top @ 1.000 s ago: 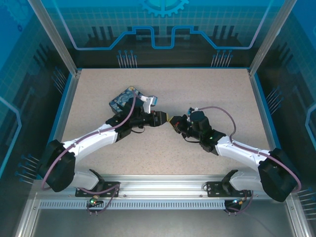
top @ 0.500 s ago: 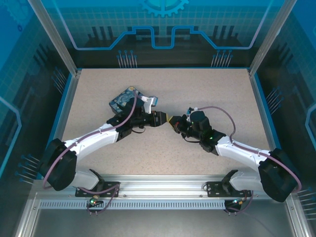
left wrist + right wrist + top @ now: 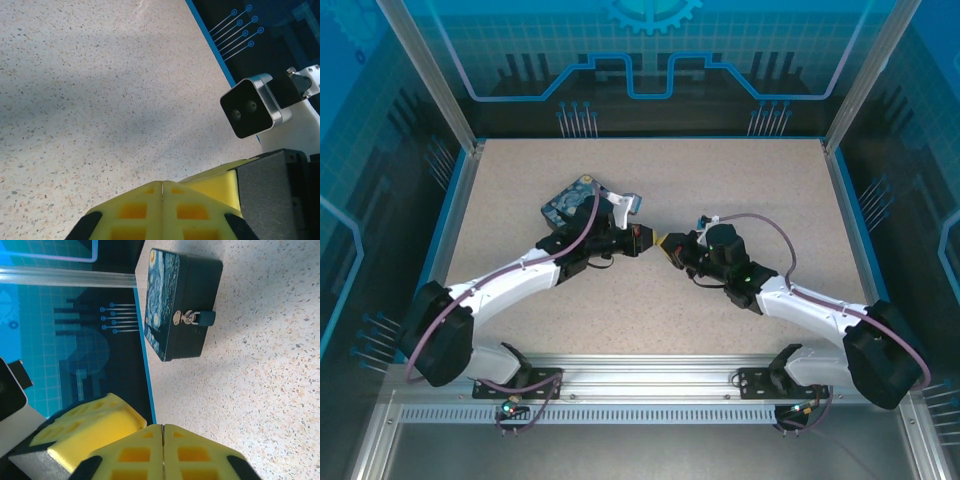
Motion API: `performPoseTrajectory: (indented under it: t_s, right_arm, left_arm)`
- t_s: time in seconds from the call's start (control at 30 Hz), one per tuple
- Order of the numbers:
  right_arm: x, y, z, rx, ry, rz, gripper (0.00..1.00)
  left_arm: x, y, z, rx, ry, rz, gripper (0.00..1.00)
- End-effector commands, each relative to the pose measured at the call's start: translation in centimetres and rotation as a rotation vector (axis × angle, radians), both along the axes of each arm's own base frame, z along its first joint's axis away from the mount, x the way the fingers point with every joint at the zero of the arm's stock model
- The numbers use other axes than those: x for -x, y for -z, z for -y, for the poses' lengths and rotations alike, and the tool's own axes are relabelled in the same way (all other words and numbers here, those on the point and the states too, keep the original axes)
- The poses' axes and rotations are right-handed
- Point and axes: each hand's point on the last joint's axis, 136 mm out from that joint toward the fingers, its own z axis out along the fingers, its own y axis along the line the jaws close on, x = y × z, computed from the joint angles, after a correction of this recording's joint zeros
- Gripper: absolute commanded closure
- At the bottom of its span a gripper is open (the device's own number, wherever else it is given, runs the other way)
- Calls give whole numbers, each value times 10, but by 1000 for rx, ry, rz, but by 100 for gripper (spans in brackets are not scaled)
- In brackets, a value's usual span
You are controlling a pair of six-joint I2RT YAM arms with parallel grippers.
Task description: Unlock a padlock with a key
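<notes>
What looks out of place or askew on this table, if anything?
Nothing is spilled or damaged. The padlock lies askew to the edges of the table, left of centre. Oddly, the left gripper and the right gripper are both shut, meeting tip to tip mid-table, apart from it.

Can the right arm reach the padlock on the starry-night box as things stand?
Probably not directly. The right gripper meets the left gripper tip to tip, and the left wrist lies between it and the starry-night box. The padlock on the box's side does face the right wrist camera.
</notes>
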Motion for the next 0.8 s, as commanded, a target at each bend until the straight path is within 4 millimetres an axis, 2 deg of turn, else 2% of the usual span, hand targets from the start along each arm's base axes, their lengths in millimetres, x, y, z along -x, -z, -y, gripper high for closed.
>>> performPoseTrajectory:
  t_s: [0.0,0.1,0.23,0.33,0.4,0.53,0.63,0.7,0.77]
  right_arm:
    - [10,-14,-10,3,-114,79,83]
    - [18,-17,-11,32,-181,136,72]
    - [23,-26,-1,99,-240,248,54]
    - [27,-48,12,143,-287,406,38]
    - [31,-70,23,171,-317,545,29]
    - [41,-113,38,185,-356,778,20]
    - [56,-147,36,149,-415,957,16]
    - [68,-163,33,133,-464,1056,14]
    - [74,-171,31,126,-491,1110,14]
  left_arm:
    - [-1,-39,-8,-38,1,146,100]
    - [0,-57,-16,-60,13,214,100]
    - [3,-83,-24,-78,37,303,100]
    - [10,-102,-25,-92,91,368,100]
    - [17,-115,-24,-98,139,415,100]
    - [35,-136,-15,-67,260,481,100]
    - [51,-153,-6,-13,360,512,100]
    - [62,-161,-2,25,418,525,100]
    - [69,-168,1,54,454,533,100]
